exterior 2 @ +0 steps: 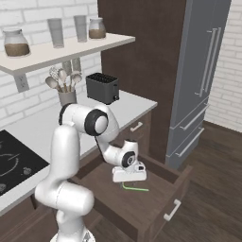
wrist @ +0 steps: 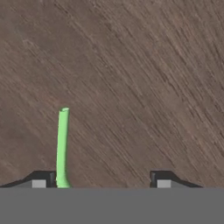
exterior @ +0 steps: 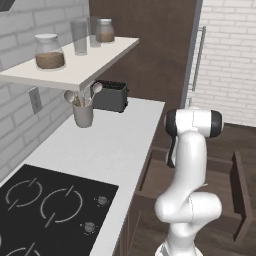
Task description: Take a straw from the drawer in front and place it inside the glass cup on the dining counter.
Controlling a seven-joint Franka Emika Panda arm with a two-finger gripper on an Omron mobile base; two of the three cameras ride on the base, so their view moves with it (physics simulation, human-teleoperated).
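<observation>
pincer (exterior 2: 128,180) low inside the open drawer (exterior 2: 156,208), jaws spread wide, nothing held; straw (wrist: 62,146) flat on drawer floor, off-centre, just beside one fingertip (wrist: 43,179), short bent end running away along the pincer's view; needs sideways shift to straddle it

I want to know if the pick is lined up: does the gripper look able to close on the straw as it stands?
Probably not yet: the gripper is open over the open drawer, nothing between, but the straw lies beside one fingertip, off centre.
</observation>
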